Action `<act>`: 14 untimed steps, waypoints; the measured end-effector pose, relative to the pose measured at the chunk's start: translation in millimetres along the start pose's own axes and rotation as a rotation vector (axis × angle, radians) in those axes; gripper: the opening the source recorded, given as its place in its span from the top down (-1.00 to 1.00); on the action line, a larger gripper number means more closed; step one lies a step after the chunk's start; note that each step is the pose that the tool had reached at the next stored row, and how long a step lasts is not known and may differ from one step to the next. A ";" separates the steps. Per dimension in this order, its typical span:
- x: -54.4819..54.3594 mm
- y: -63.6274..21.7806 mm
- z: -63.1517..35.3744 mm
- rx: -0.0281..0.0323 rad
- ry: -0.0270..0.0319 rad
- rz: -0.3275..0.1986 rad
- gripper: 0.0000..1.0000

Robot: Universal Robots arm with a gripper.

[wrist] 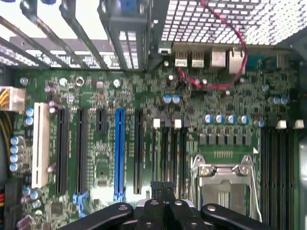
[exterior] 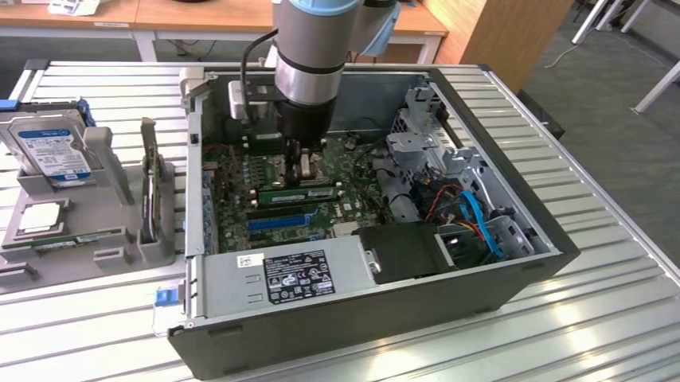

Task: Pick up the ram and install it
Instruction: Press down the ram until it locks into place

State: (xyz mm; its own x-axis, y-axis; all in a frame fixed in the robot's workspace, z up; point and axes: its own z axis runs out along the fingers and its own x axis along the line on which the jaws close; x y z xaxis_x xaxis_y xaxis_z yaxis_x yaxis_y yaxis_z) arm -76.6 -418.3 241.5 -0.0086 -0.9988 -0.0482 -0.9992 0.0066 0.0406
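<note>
While standing upright in a memory slot on the motherboard inside the open computer case, the ram sits just below the pincer in the exterior view. Pincer: fingers pressed fully together, holding nothing, tips above the board. Hard drive: on a grey rack at the exterior view's left, on the table.

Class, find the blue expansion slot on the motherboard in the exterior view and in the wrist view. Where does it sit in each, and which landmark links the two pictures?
Exterior view: the blue slot lies on the motherboard, just beyond the grey power supply.
Wrist view: the blue slot runs between long black slots.
Shared landmark: the silver processor socket, near the blue slot in both views.
</note>
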 end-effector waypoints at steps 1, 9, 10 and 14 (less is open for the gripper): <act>0.0 1.2 0.1 0.0000 -0.0001 0.000 0.80; 0.0 6.5 0.3 0.0000 -0.0001 0.000 0.80; 0.0 7.2 0.3 0.0000 0.0000 0.000 0.80; 0.1 7.5 0.3 0.0000 -0.0001 0.000 0.80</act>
State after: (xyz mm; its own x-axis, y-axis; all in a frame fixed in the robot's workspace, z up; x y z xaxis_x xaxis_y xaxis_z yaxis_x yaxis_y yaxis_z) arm -84.1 -418.3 241.4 -0.0084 -0.9988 -0.0483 -0.9992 0.0064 0.0406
